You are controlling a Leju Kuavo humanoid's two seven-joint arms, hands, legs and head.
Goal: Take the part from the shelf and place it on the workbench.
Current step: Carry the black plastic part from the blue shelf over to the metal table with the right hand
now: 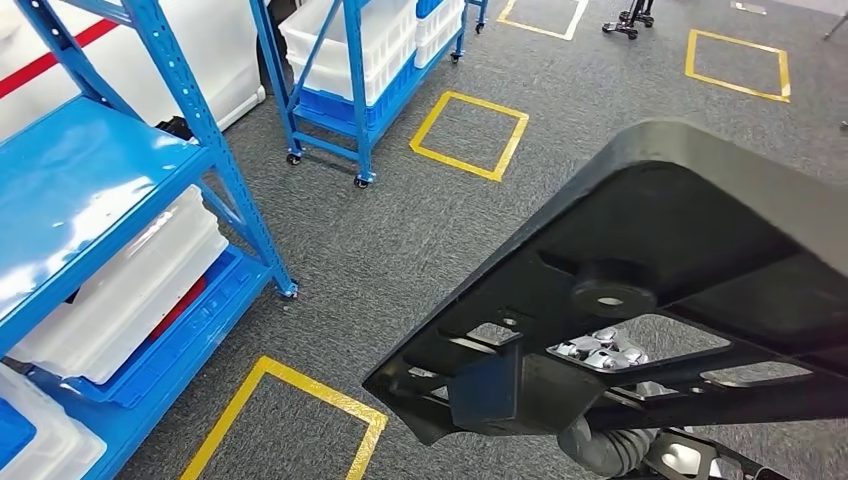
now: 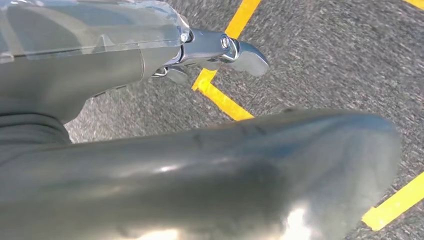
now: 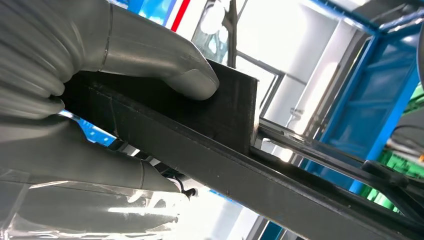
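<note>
The grey carpet floor [image 1: 420,230] is the biggest thing here, and it has yellow tape squares [image 1: 470,135] stuck on it. A tall blue shelf [image 1: 110,180] stands on the left side in the head view. White bins [image 1: 130,290] sit on its lower level. A second blue rack on wheels [image 1: 350,90] stands farther back, and it is stacked with white and blue bins too.

The big black part [image 1: 650,250] is up in the air above the floor, on the right side of the head view. It is away from the shelf. It is wide and flat, with ribs, holes and a round knob on the side we can see.

In the right wrist view, the right hand [image 3: 75,100] grips a thin black edge of the part [image 3: 215,140]. The thick grey thumb [image 3: 165,65] presses flat on one face of that edge. The other fingers [image 3: 85,160] wrap around the other face, so the edge is squeezed between them. A bit of silver from this hand [image 1: 600,350] peeks through a hole in the part in the head view.

In the left wrist view, the left hand [image 2: 210,50] hangs over the floor, with its dark, shiny, rounded thumb in view. Its silver fingers [image 2: 245,55] point out straight, and this hand holds nothing.
</note>
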